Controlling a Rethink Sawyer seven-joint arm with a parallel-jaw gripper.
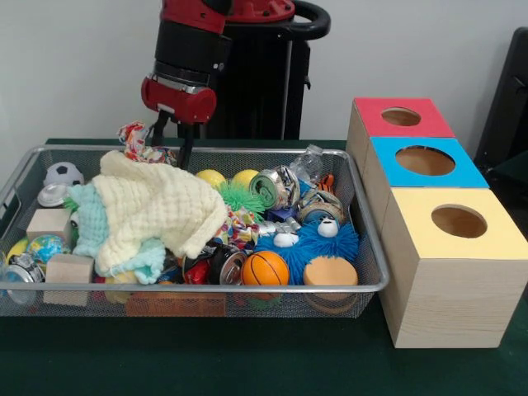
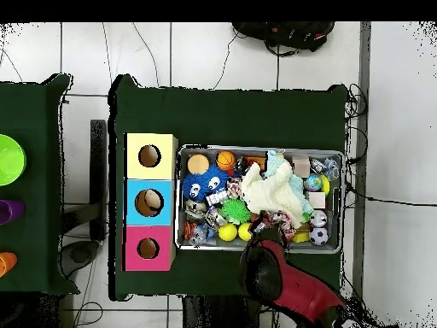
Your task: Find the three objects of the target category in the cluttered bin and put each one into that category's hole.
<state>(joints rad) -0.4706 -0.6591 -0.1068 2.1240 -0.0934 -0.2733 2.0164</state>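
Boxes (image 1: 437,272) w/ 3 holes sit empty; gripper (image 1: 171,139) hangs open, holding nothing, over bin's (image 1: 206,289) back edge. Search step; next needs target pick.

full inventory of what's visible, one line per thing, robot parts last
wire bin: 1, silver, on the green table
boxes with holes: 3, red, blue and yellow tops, in a row beside the bin
cloths: 2, cream over mint, in the bin
basketball: 1, orange, bin's front
soccer ball: 1, black and white, back corner
wooden blocks: 2, tan, below the soccer ball
fuzzy toy: 1, blue, near the boxes
hand: 1, red and black, over the bin's back edge
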